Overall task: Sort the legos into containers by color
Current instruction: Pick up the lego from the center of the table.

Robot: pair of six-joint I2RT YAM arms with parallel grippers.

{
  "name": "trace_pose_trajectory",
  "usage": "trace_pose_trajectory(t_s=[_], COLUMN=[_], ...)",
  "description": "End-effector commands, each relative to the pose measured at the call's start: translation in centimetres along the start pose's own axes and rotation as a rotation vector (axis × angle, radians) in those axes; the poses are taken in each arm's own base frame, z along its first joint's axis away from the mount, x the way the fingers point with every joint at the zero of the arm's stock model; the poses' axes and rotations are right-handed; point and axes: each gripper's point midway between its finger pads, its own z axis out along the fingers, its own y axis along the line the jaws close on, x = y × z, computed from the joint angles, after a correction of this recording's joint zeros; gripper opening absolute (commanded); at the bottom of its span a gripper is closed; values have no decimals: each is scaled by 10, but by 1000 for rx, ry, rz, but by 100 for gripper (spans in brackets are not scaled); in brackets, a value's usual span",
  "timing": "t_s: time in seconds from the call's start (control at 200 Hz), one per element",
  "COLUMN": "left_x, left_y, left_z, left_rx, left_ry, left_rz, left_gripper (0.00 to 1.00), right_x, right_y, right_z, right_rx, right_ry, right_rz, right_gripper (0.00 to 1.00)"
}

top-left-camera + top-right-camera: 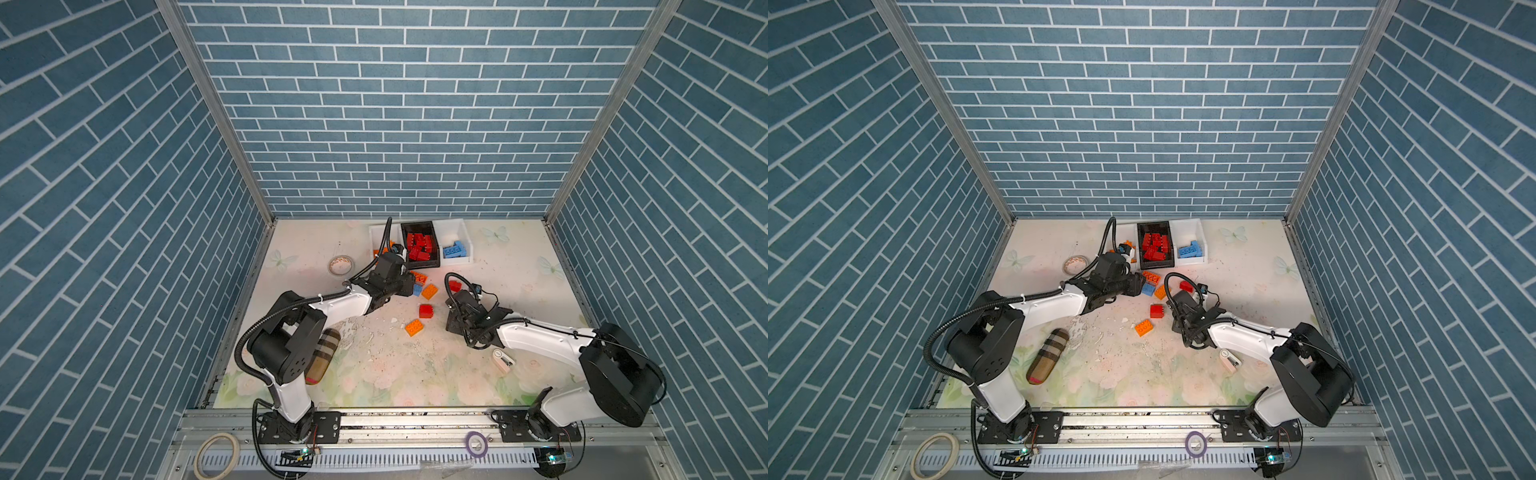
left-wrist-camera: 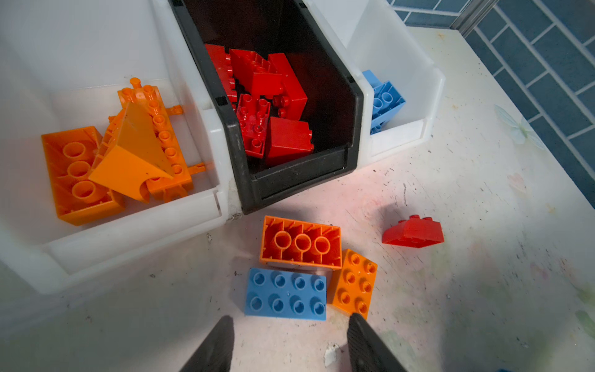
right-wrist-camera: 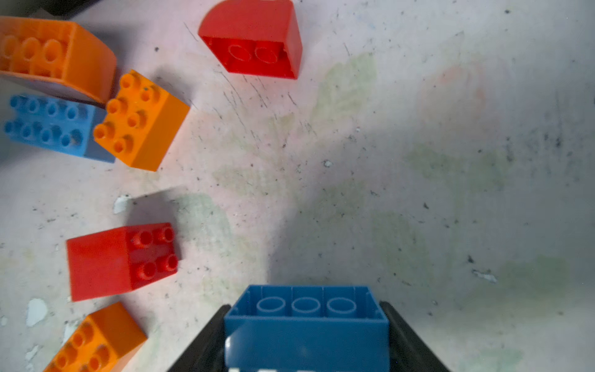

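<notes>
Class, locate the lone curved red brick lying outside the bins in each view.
In both top views: curved red brick, right of the orange brick beside the blue brick.
Left wrist: alone, past that orange brick.
Right wrist: alone, beyond the orange brick.
Shared landmark: that orange brick.

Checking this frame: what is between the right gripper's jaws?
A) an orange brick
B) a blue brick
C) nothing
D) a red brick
B: in the right wrist view, the right gripper has a blue brick between its jaws. They press against the brick's two sides, and its hollow underside faces the camera.
</notes>
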Motion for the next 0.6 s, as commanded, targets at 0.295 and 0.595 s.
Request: trace_pose_trajectory(t_s=[0.295,0.595], left_x=[14,37], left_y=[4,13], left_z=[-27,-42], left_rx=[-2,-14], left_ry=[-8,17], left_rz=[21,15], left_gripper=[59,59], right_x=[-32,-77], right_y=[17,10], right_z=[-18,-22], right_rx=[-240,-327], right_ry=[-79,-141], right_rz=[47,120], right_gripper=[50,50])
